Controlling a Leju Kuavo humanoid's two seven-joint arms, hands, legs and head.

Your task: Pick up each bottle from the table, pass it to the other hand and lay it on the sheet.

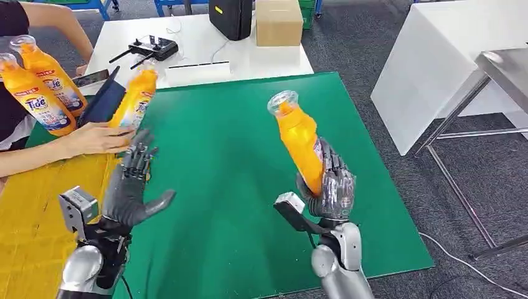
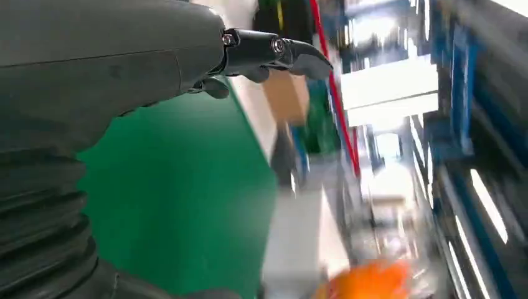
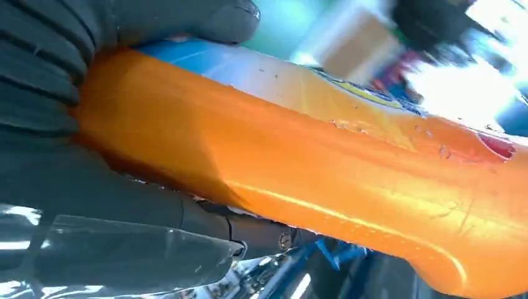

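The orange bottle [image 1: 300, 142] is in the air above the green mat [image 1: 236, 187], over the right half of it and toward its near edge, held by the right hand [image 1: 329, 184]. The fingers of this hand are wrapped around the lower part of the bottle; in the right wrist view the thumb and the dark fingers [image 3: 56, 68] press on both sides of the orange body [image 3: 324, 187]. The long axis of the bottle is nearly upright, a little tilted, with the clear cap up and leaning to the left and away from the robot. The left hand [image 1: 132, 187] is well apart from it, above the left part of the green mat, with the fingers spread and nothing in them. So the bottle lies to the right of the left hand, and I judge that the pass needs the two hands to meet over the middle of the green mat, where there is free room. The yellow sheet [image 1: 31, 212] lies on the left part of the mat. At the far left corner a person's hand [image 1: 99, 138] holds another bottle [image 1: 135, 99] very near the left fingertips, which could disturb the move.
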